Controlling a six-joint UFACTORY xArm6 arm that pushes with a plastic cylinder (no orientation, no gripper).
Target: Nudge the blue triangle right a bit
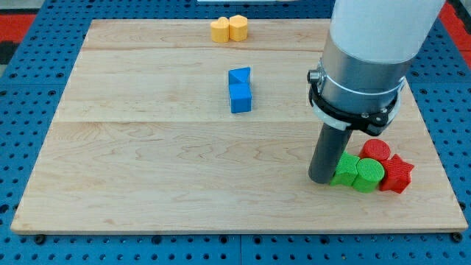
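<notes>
Currently my tip (321, 179), no gripper, holding nothing, touches the green blocks (358, 174) well right-below the blue triangle (239, 75); crossing risks shoving the abutting blue cube (241, 98) instead.

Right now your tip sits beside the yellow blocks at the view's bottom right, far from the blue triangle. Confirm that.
Not quite. My tip sits beside the green blocks, not yellow ones, at the view's bottom right, with red blocks just beyond them. The yellow blocks lie at the view's top. My tip is indeed far from the blue triangle. The camera view shows this.
</notes>
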